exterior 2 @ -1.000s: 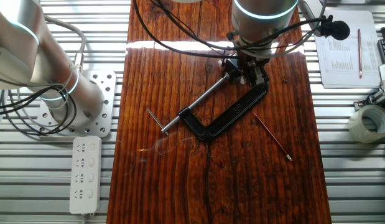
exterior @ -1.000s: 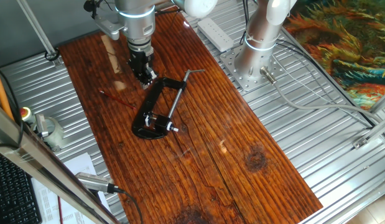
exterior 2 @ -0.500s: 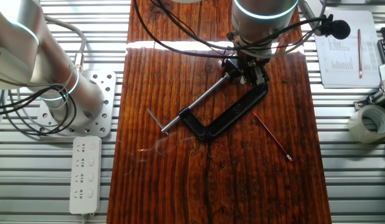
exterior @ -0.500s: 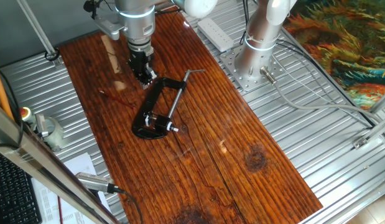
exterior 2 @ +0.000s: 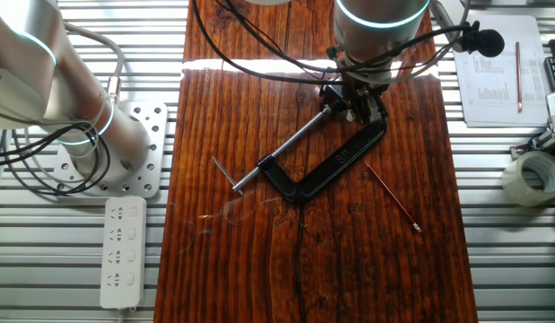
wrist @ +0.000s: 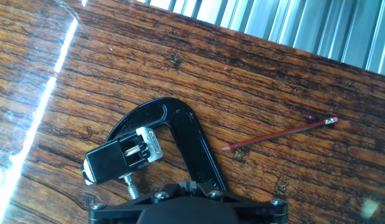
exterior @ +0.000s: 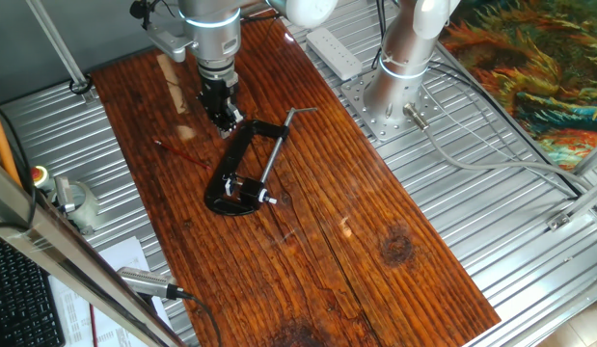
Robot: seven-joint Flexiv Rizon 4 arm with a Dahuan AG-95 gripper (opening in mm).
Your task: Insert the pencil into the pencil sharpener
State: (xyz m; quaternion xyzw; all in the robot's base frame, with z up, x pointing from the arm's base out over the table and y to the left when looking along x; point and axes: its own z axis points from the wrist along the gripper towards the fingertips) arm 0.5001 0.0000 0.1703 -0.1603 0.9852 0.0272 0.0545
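Wood grain fills the scene, a dark-stained table set on ribbed metal decking, and over the last second nothing on it has shifted at all. The gripper hangs in the same spot as before, right over the upper end of the black C-clamp, well above it. The fingers are together, and the hand view shows the underside of the gripper body at its bottom edge. It carries nothing that I can see. The pencil lies flat on the wood, off to the side of the clamp and clear of it, its pale end pointing away and the sharp end towards the clamp's curved arm; in the other fixed view it is the thin red line just beyond the clamp's back. The pencil sharpener, a small dark block with a silvery blade, sits pinched in the clamp between the screw pad and the curved arm. So we have a pause, not progress: the pencil is untouched and the sharpener empty. My read is that the arm must move across to the pencil before any insertion can begin.
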